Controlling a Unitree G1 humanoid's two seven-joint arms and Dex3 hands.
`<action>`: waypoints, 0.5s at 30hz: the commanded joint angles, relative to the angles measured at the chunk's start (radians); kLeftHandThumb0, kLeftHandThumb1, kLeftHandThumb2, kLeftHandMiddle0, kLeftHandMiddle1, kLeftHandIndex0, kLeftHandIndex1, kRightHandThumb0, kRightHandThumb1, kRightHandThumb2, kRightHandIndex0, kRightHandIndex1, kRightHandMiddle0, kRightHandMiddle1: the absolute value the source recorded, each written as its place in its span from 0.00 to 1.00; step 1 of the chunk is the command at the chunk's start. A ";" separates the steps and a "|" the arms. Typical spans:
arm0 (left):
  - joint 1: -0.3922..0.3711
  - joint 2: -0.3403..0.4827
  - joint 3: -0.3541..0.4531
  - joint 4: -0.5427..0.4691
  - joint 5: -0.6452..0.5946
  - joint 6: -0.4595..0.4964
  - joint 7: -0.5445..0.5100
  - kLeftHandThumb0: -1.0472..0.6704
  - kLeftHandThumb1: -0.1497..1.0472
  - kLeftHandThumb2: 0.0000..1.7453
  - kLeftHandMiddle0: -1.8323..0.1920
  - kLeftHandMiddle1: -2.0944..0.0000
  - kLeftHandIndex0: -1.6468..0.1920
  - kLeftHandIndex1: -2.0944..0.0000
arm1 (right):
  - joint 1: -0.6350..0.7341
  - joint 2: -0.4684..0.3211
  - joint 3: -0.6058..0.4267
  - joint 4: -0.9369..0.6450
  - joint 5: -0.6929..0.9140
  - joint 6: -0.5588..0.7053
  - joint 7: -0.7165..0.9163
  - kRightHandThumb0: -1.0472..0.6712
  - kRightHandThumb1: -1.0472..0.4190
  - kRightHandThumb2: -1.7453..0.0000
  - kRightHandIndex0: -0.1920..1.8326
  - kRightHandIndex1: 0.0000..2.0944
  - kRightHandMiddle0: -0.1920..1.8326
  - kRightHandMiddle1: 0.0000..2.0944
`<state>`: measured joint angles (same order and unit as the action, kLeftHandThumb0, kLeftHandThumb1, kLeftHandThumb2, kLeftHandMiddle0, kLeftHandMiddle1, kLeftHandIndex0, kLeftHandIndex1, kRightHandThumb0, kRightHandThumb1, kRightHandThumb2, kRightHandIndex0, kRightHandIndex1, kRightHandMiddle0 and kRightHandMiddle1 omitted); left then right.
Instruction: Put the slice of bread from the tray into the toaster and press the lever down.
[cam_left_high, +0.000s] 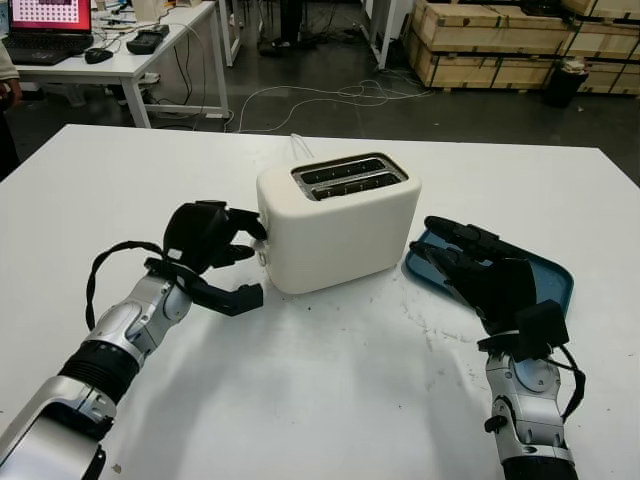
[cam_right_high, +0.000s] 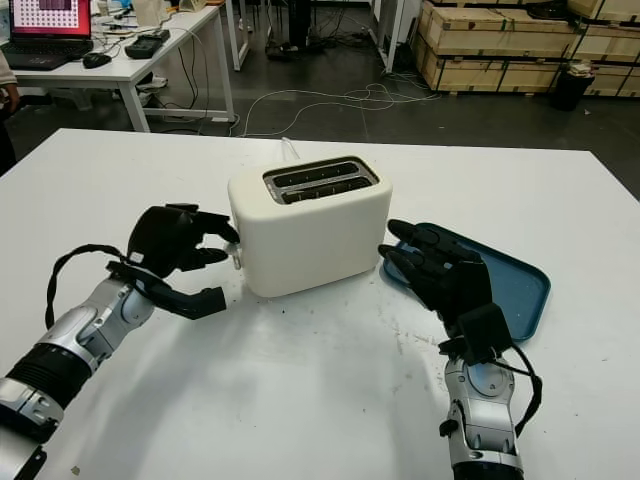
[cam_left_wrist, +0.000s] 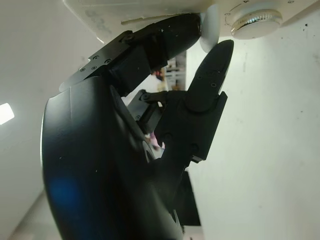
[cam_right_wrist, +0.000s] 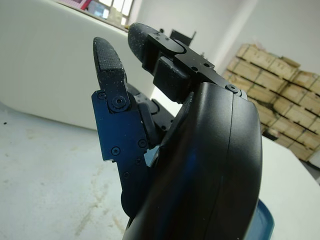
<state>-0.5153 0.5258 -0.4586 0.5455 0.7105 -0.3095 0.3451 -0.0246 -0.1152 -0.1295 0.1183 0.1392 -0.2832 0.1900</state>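
Observation:
The white toaster stands at the middle of the table, its two slots dark inside. My left hand is at the toaster's left end. One fingertip touches the white lever tab from above, and a second finger lies just under it, beside the chrome dial. The thumb hangs lower, clear of the toaster. My right hand is open over the near left part of the blue tray, just right of the toaster. The part of the tray I can see is bare.
The toaster's white cord runs off behind it. Beyond the table's far edge are a desk with a laptop, floor cables and wooden crates. A person's arm shows at the far left.

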 joint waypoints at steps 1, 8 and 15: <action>0.024 -0.088 -0.127 -0.029 0.050 -0.092 -0.117 0.41 0.89 0.05 0.54 0.19 0.41 0.56 | -0.009 0.001 0.005 0.001 -0.011 -0.004 -0.008 0.34 0.09 0.99 0.62 0.00 0.59 0.00; 0.026 -0.059 -0.075 -0.142 0.033 -0.122 -0.024 0.39 0.89 0.08 0.48 0.29 0.43 0.54 | -0.010 0.003 0.004 0.006 0.000 -0.009 0.002 0.36 0.09 0.99 0.62 0.00 0.59 0.00; 0.039 -0.034 -0.018 -0.209 0.014 -0.127 0.030 0.42 0.87 0.05 0.44 0.27 0.41 0.54 | -0.010 0.003 0.007 0.001 -0.005 -0.007 0.000 0.36 0.09 0.99 0.62 0.00 0.59 0.00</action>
<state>-0.4585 0.5659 -0.4291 0.4209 0.7125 -0.3133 0.3782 -0.0249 -0.1150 -0.1252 0.1194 0.1307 -0.2831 0.1905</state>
